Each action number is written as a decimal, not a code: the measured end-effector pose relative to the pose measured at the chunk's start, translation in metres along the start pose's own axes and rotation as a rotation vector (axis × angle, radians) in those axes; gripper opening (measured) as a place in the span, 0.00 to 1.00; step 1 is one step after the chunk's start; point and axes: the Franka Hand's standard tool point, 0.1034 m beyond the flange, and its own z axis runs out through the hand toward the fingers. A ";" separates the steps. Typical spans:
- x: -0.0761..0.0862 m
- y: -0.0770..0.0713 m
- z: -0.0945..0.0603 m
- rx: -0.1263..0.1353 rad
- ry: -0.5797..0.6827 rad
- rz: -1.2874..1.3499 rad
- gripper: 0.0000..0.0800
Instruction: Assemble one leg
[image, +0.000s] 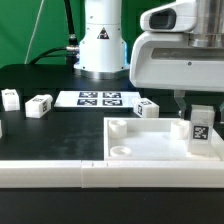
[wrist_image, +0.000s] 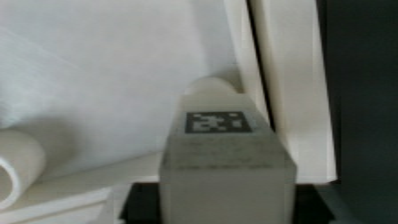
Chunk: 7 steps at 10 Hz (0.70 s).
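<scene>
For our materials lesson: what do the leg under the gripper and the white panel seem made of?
The leg looks like hard white plastic, matte; its face is faintly grainy in the wrist view, its tag seemingly a printed sticker. The panel is probably the same matte plastic: rounded raised sockets, no shine or wood grain.

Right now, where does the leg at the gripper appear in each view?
Exterior view: the leg is upright at the exterior view's right, below the gripper.
Wrist view: the leg fills the middle, its tag facing the camera.
Shared landmark: the panel's raised rim.
</scene>
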 end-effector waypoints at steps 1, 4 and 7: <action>0.003 0.000 0.000 0.017 0.006 0.123 0.36; 0.004 0.006 0.001 0.054 -0.003 0.517 0.36; 0.002 0.007 0.002 0.056 -0.022 0.944 0.36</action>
